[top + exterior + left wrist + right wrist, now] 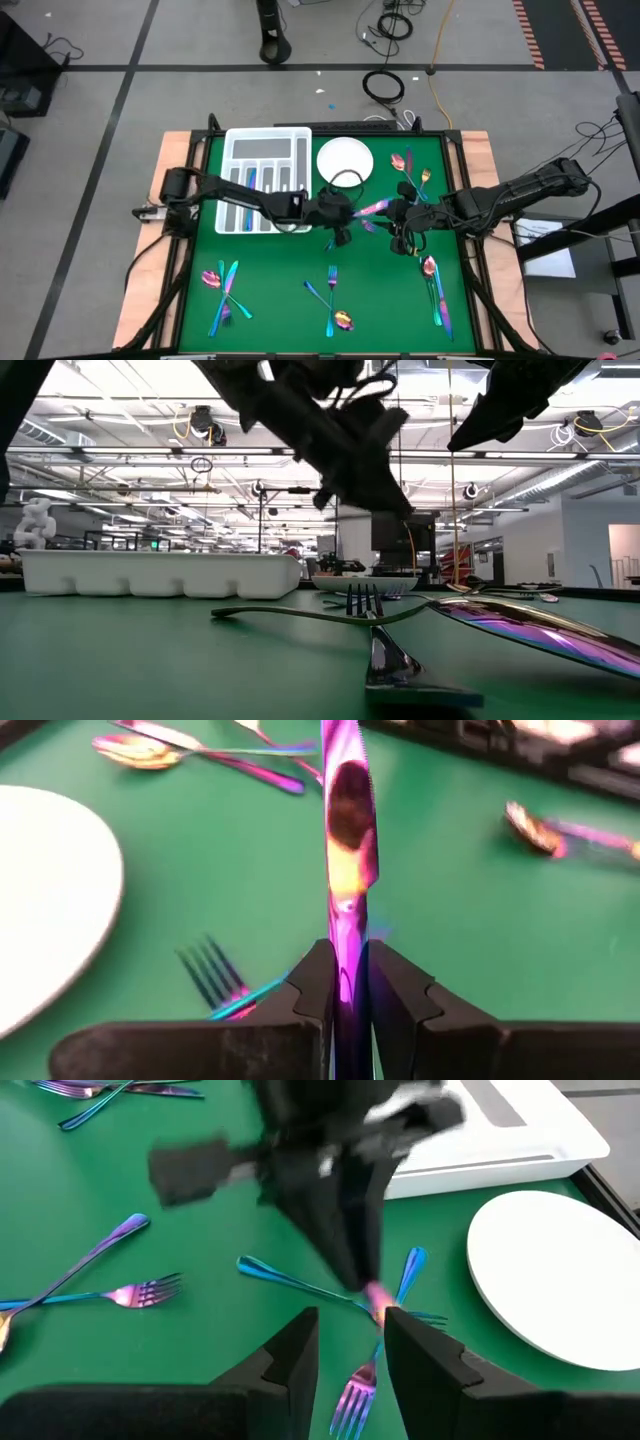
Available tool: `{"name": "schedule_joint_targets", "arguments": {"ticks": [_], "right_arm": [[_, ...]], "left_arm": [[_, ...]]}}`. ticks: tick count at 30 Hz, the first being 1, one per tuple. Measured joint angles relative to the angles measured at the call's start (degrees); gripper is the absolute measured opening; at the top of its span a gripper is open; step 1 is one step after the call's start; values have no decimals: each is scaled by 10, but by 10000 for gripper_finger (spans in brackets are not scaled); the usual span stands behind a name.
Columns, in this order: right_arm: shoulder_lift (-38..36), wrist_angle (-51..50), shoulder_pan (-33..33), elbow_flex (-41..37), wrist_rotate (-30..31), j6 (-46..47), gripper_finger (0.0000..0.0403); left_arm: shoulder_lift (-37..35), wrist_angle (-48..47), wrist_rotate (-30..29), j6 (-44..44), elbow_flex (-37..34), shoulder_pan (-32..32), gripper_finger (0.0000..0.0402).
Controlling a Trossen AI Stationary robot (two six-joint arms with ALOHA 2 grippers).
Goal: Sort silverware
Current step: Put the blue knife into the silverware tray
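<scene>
No text, label, brand, number or sign can be read in any of the views. The white divided tray [266,178], the round white plate [345,160] beside it and the green desk [280,300] around them carry no lettering. In the low view, the room beyond the tray shows only lights and fittings too small and blurred to make out any writing.

Left tool [345,1005] clamped, right tool [350,1345] parted, facing mid-table.
</scene>
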Motion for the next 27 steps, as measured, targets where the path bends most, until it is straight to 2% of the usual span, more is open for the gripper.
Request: {"name": "schedule_joint_targets", "arguments": {"ticks": [3,8,14,20,27], "right_arm": [[0,0,0,0,0,0,105],[0,-4,0,0,0,0,105],[0,-9,0,0,0,0,105],[0,-8,0,0,0,-21,105],[0,20,-2,0,2,-57,105]], "left_arm": [[-28,-60,-8,-32,1,15,45],[-75,-150,-71,-51,0,26,45],[-142,-212,-144,-79,-23,25,45],[-234,-290,-181,-158,-102,22,45],[-362,-302,-249,-303,-243,9,45]]}}
